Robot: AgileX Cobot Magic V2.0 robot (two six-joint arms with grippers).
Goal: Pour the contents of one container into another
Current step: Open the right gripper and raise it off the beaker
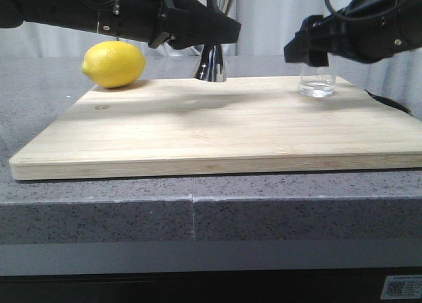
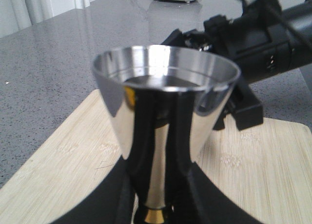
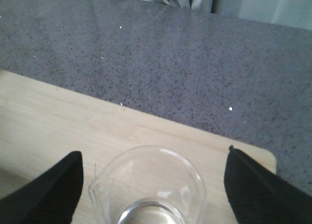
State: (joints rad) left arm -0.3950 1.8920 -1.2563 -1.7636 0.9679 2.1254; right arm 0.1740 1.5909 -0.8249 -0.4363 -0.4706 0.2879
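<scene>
A wooden board [image 1: 217, 125] lies on the grey speckled tabletop [image 1: 39, 85]. Above the board, a little left of the middle, the steel jigger [image 1: 211, 64] is held in the air, slightly tilted. The left hand [image 1: 210, 31] reaches in from the left at the height of the jigger's middle, which it hides in the front view. In the left wrist view the jigger's [image 2: 165, 131] upper cup fills the picture, its open rim up, with the black fingers [image 2: 204, 195] close on either side of the gold waist; they are clamped on it, though the contact itself sits at the picture's edge and is hard to make out.

Near the board's far right corner stands the beaker [image 1: 317, 81], upright, a shallow pool of clear liquid in its bottom. The right hand [image 1: 315, 47] comes in from the right and covers the beaker's upper half in the front view. In the right wrist view the beaker [image 3: 148, 187] sits between the two black fingers [image 3: 51, 192], which are spread wide and stand clear of the glass on both sides; its pouring lip faces one of them.

A lemon [image 1: 113, 64] rests at the board's far left corner, well apart from the jigger.
</scene>
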